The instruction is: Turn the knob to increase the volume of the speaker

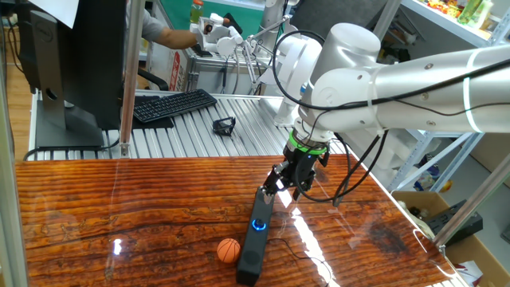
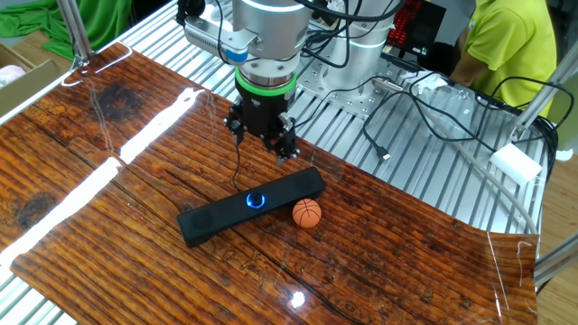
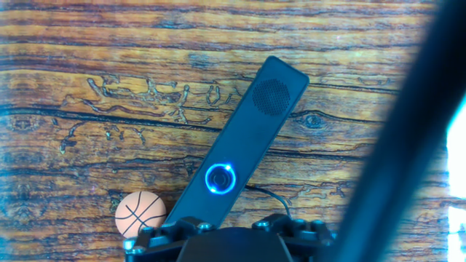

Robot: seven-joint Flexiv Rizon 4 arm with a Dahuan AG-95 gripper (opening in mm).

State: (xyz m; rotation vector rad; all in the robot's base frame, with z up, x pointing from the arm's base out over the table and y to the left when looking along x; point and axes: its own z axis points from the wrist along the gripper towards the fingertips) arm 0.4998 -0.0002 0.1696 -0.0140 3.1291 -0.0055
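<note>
The speaker (image 1: 253, 239) (image 2: 237, 208) (image 3: 244, 138) is a long slim black bar lying on the wooden table. Its knob (image 1: 258, 225) (image 2: 256, 199) (image 3: 220, 178), a small black dial ringed in blue light, sits near the middle of the bar. My gripper (image 1: 288, 187) (image 2: 262, 143) hangs above the table just behind the speaker, apart from the knob. Its fingers stand spread with nothing between them. In the hand view only the gripper's black base (image 3: 233, 244) shows at the bottom edge, below the knob.
A small orange ball (image 1: 229, 250) (image 2: 307, 212) (image 3: 140, 213) lies right beside the speaker. A thin cable (image 3: 273, 200) runs off the speaker. A black keyboard (image 1: 174, 104), a monitor (image 1: 72, 64) and a small black object (image 1: 224, 125) sit on the metal bench behind.
</note>
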